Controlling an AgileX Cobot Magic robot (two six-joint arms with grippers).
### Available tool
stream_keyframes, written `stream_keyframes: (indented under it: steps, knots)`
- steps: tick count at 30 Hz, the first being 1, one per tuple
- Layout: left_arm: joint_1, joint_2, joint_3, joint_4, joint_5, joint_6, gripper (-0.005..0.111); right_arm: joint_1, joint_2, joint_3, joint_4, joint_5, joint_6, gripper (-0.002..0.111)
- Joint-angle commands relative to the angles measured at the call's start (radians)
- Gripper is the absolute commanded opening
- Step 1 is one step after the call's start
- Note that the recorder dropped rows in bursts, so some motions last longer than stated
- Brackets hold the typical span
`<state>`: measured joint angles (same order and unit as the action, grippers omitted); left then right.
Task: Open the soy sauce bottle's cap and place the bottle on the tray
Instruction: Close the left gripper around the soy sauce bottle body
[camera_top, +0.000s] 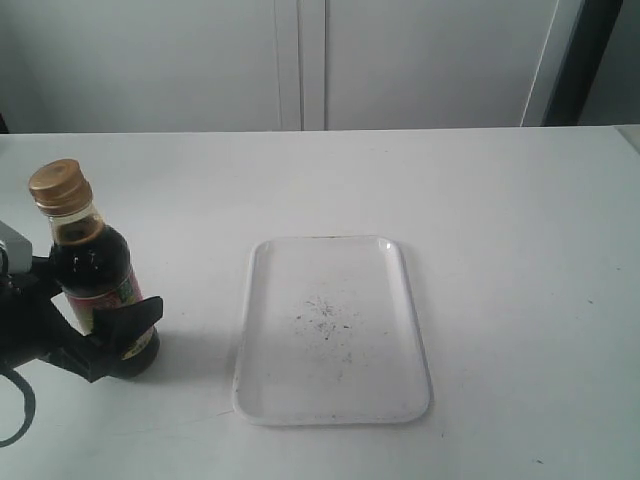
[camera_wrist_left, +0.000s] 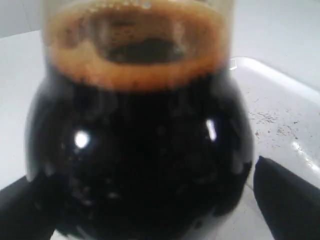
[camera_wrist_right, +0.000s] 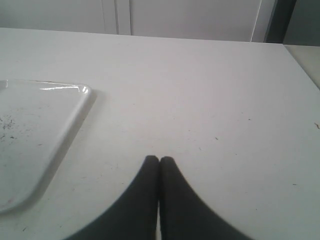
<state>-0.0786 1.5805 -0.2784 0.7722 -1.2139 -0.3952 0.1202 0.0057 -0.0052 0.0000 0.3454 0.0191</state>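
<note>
Golden-bronze, the cap (camera_top: 58, 186) sits closed on the soy sauce bottle (camera_top: 95, 270). The bottle stands on the white table (camera_top: 500, 200) to the left of the tray (camera_top: 375, 270), clear of its rim. The left gripper (camera_top: 120, 338) has its jaws wide apart on either side of the bottle's base, with a sliver of gap at one finger. Near a corner of the tray, the right gripper (camera_wrist_right: 159, 162) hangs low with its jaws pressed together.

The bottle (camera_top: 92, 275) stands upright on the desk (camera_top: 500, 220), cap (camera_top: 57, 184) shut. The left gripper (camera_top: 98, 322) flanks its base, beside the tray (camera_top: 370, 270).
</note>
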Motion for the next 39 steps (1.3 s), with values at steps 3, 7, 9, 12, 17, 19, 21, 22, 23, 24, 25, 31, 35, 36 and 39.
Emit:
stream_keyframes:
  steps: [3, 7, 9, 12, 17, 19, 21, 22, 23, 24, 25, 31, 35, 36, 39]
  knots:
    - [-0.005, 0.034, 0.009, -0.005, -0.007, 0.033, 0.086, -0.002, -0.006, 0.005, 0.0, -0.001, 0.004, 0.0]
    - [-0.005, 0.043, 0.009, -0.002, -0.007, 0.05, 0.07, -0.002, -0.006, 0.005, 0.0, -0.001, 0.004, 0.0]
    - [-0.005, 0.047, 0.009, 0.0, -0.007, 0.056, 0.054, -0.002, -0.006, 0.005, 0.0, -0.001, 0.004, 0.0]
    - [-0.005, 0.05, 0.009, 0.011, -0.007, 0.063, 0.02, -0.002, -0.006, 0.005, 0.0, -0.001, 0.004, 0.0]
    - [-0.005, 0.05, 0.009, 0.029, -0.007, 0.116, 0.0, -0.002, -0.006, 0.005, 0.0, -0.001, 0.004, 0.0]
    - [-0.005, 0.05, 0.009, 0.029, -0.007, 0.124, 0.0, -0.002, -0.006, 0.005, 0.0, -0.001, 0.004, 0.0]
    - [-0.005, 0.05, 0.009, 0.031, -0.007, 0.124, 0.0, -0.002, -0.006, 0.005, 0.0, -0.001, 0.004, 0.0]
    - [-0.005, 0.05, 0.009, 0.035, -0.007, 0.126, 0.0, -0.002, -0.006, 0.005, 0.0, -0.001, 0.004, 0.0]
    - [-0.005, 0.05, 0.009, 0.038, -0.007, 0.126, 0.0, -0.002, -0.006, 0.005, 0.0, -0.001, 0.004, 0.0]
    - [-0.005, 0.05, 0.009, 0.044, -0.007, 0.126, 0.0, -0.002, -0.006, 0.005, 0.0, -0.001, 0.004, 0.0]
    - [-0.005, 0.05, 0.009, 0.047, -0.007, 0.126, 0.0, -0.002, -0.006, 0.005, 0.0, -0.001, 0.004, 0.0]
    - [-0.005, 0.05, 0.009, 0.047, -0.007, 0.126, 0.0, -0.002, -0.006, 0.005, -0.038, -0.039, -0.05, 0.0]
    - [-0.005, 0.05, 0.009, 0.047, -0.007, 0.126, 0.0, -0.002, -0.006, 0.005, -0.038, -0.121, -0.049, 0.0]
    - [-0.005, 0.05, 0.009, 0.045, -0.007, 0.126, 0.0, -0.002, -0.006, 0.005, -0.038, -0.141, -0.049, 0.0]
    - [-0.005, 0.05, 0.009, 0.043, -0.007, 0.128, 0.0, -0.002, -0.006, 0.005, -0.038, -0.23, -0.049, 0.0]
